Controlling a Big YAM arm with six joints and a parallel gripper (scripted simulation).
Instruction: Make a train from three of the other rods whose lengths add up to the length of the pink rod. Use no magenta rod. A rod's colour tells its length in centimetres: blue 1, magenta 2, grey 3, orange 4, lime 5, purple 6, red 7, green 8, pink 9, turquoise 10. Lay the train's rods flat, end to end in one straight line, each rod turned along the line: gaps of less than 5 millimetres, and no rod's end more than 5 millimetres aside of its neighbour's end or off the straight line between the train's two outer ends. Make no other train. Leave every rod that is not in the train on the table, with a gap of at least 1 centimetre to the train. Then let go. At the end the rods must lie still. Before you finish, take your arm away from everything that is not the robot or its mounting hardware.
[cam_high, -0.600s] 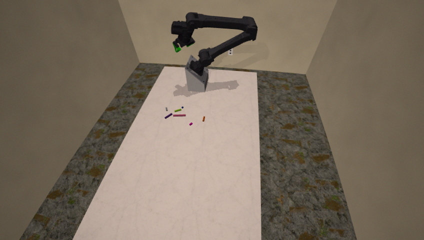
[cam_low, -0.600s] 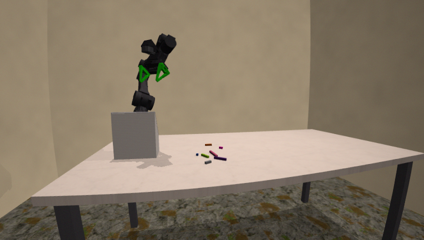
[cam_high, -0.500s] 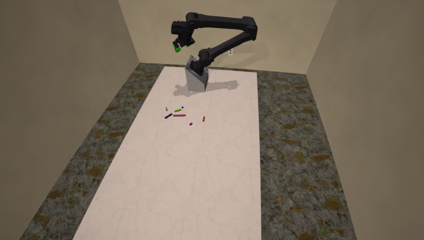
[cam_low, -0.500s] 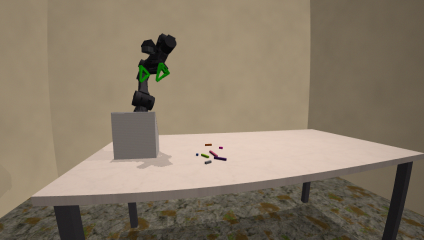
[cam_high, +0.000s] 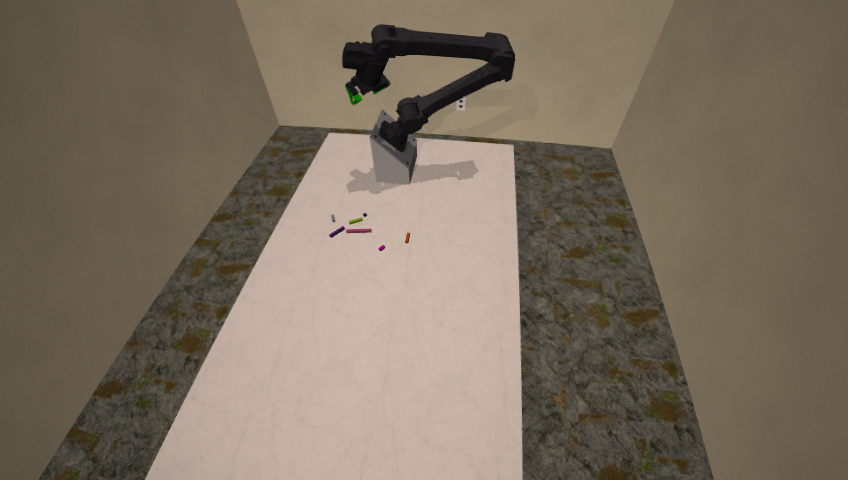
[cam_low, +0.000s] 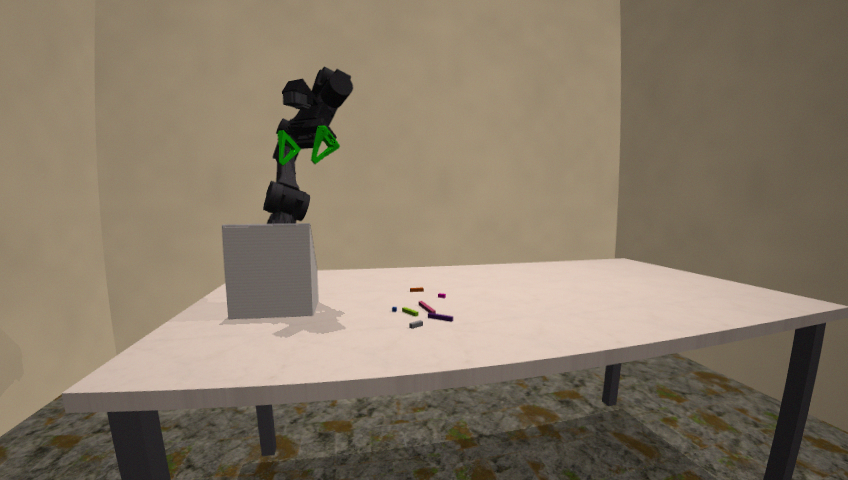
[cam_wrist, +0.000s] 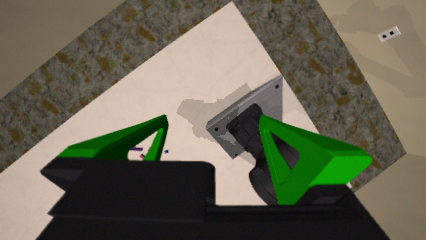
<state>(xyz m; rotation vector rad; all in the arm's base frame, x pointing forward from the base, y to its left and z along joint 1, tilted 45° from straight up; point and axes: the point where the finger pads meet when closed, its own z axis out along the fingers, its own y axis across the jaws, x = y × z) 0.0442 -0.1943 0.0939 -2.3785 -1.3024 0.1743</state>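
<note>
A black robot arm is rising from a grey pedestal block that is standing at the far left part of a pale table. The arm is folding back on itself, and its gripper is hanging high in the air above the block, well apart from everything on the table. Its two green triangular fingers are spreading wide apart, released, with nothing between them.

Seven small rods are lying flat on the table in a loose cluster, near the block and to its right in the exterior view. The pink rod, the longest of them, is lying in the middle of the cluster. The purple rod is lying just beside its nearer end; whether the two are touching cannot be told. The lime rod is lying just to the left of the pink rod, and the tiny blue rod is sitting a little further left. The grey rod is lying nearest to the viewer, apart from the others. The orange rod and the short magenta rod are lying at the far side of the cluster, each separate. No rods are lining up end to end.

In the wrist view, the gripper is looking down past its own fingers at the block and table far below.
</note>
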